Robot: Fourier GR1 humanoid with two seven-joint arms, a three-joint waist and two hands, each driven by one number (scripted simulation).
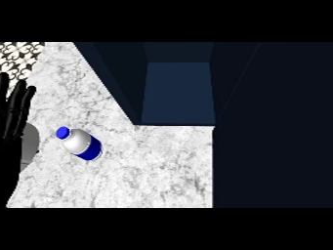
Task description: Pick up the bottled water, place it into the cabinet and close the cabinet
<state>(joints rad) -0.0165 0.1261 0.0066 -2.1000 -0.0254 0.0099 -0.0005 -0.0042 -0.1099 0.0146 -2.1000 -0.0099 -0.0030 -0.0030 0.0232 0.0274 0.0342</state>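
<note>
Here, my black left hand (4, 124) resting open at the view's left edge, fingers straight and up, small white plastic water bottle (79, 143) with blue cap and label standing just right of it on the white marbled table (155, 166), dark blue open cabinet (177, 90) farther right, beyond the bottle.

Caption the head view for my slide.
Bottled water stands on the marble counter beside the open cabinet; left robot hand rests open.

A small water bottle (80, 144) with a blue cap and a blue band is seen standing upright, cap on top. The dark blue cabinet (177, 90) is seen open, well apart from the bottle.
</note>
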